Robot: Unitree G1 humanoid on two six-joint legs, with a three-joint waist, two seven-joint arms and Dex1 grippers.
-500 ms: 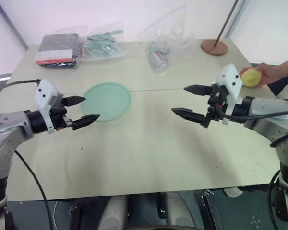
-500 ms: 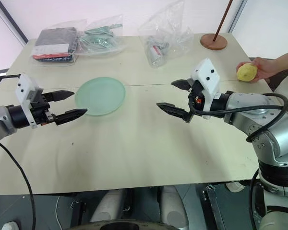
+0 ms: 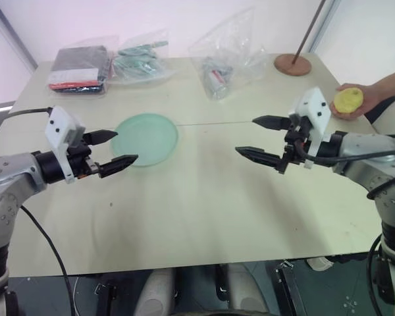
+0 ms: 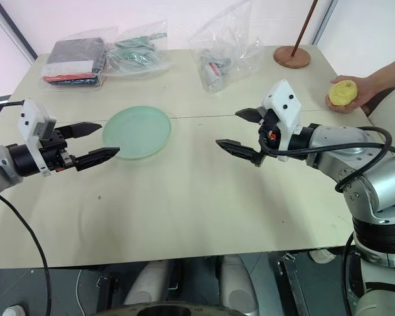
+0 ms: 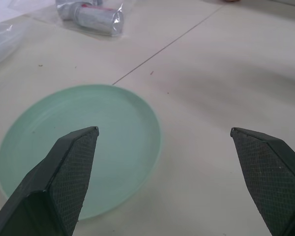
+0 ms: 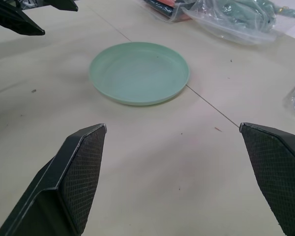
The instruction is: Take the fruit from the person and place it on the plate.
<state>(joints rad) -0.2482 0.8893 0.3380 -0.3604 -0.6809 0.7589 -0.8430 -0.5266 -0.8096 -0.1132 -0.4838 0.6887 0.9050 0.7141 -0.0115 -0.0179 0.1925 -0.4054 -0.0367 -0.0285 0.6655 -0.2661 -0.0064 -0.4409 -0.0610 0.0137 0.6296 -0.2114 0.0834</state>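
Note:
A person's hand (image 3: 372, 97) holds the pale yellow fruit (image 3: 348, 100) above the table's far right edge. The mint-green plate (image 3: 145, 139) lies flat on the table, left of centre, with nothing on it. My right gripper (image 3: 245, 136) hovers open over the middle of the table. It points left towards the plate, and the fruit is behind its wrist, to the right. My left gripper (image 3: 126, 147) is open and empty just left of the plate, its fingertips over the plate's near-left rim. The right wrist view shows the plate (image 5: 78, 147) (image 6: 139, 72) farther off, between wide-spread fingers.
Clear plastic bags line the back of the table: one with dark packets (image 3: 79, 66), one with greenish items (image 3: 141, 56), and one with a small can (image 3: 217, 78). A brown round wooden base (image 3: 292, 64) with a rod stands at the back right.
The person's hand has lifted the fruit slightly and shifted it a little to the right. Both grippers stay open where they were.

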